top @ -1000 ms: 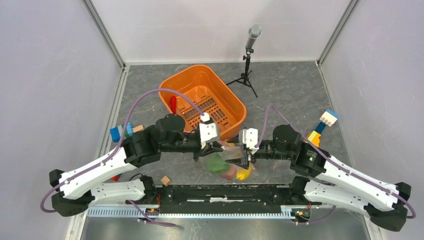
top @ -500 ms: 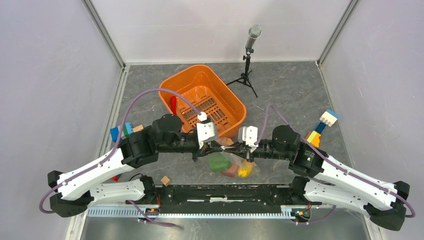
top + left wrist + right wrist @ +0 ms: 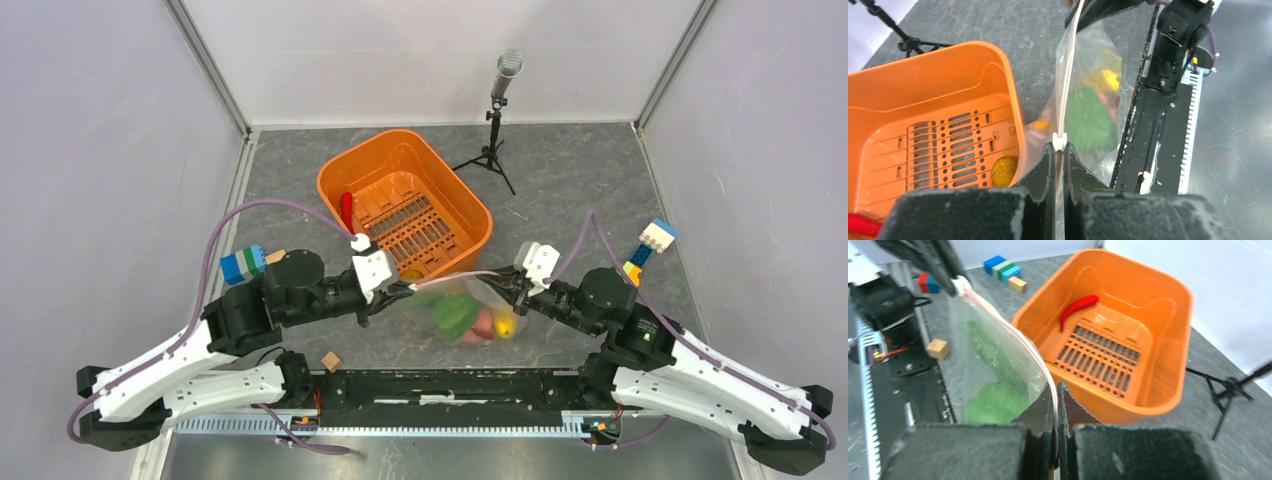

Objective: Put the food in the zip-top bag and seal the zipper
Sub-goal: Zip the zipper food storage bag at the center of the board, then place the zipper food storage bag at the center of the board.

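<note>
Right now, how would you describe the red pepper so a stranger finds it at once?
Find the orange basket on the table. Against its left inner wall lies the red pepper. Unlike the round yellow piece also inside, it is long, thin and curved.

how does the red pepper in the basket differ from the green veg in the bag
The red pepper is thin and curved; the green vegetable is bulkier. The red pepper lies loose in the orange basket; the green vegetable is inside the zip-top bag stretched between the left gripper and the right gripper. Both are glossy toy food.
</note>
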You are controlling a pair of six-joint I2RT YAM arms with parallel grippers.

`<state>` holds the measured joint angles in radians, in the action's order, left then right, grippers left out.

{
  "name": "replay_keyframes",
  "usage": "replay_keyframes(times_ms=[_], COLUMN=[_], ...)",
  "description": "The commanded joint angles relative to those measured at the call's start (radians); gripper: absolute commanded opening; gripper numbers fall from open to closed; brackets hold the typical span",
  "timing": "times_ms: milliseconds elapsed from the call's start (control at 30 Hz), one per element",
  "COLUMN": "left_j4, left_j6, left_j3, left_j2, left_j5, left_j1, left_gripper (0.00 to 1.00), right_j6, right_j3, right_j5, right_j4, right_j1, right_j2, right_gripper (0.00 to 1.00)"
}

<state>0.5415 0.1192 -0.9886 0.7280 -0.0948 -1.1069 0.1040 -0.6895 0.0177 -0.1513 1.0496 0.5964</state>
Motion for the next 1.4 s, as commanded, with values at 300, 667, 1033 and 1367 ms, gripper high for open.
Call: replay_keyframes(times_ms=[300,667,1033,1367], left_j4=[0.146,0.049,0.015,-0.034], left_j6=[0.002,-0.03,-0.094,-0.108], left_j3=[0.014,0.017,0.043,0.07], left_j2=[-0.081,-0.072,-0.097,-0.1], left_j5=[0.239,0.228,0.308,0.338], left_j1=[0.003,0.003,0.004,0.003], left_gripper=[0.02,1.0,1.0,1.0], right_j6=[-0.021,-0.049,0.086,0.211], right_j3=[-0.007,-0.02,-0.114,-0.25], right_j5=[-0.53,-0.61,-0.864,-0.878], right_j4=[-0.083,-0.078,-0.004,-0.04], right_j1=[-0.016,-0.016,-0.015,-0.016], right_j2=[-0.123,-0.117,-0.076,0.038], right_gripper=[0.0,0.0,0.0,0.0])
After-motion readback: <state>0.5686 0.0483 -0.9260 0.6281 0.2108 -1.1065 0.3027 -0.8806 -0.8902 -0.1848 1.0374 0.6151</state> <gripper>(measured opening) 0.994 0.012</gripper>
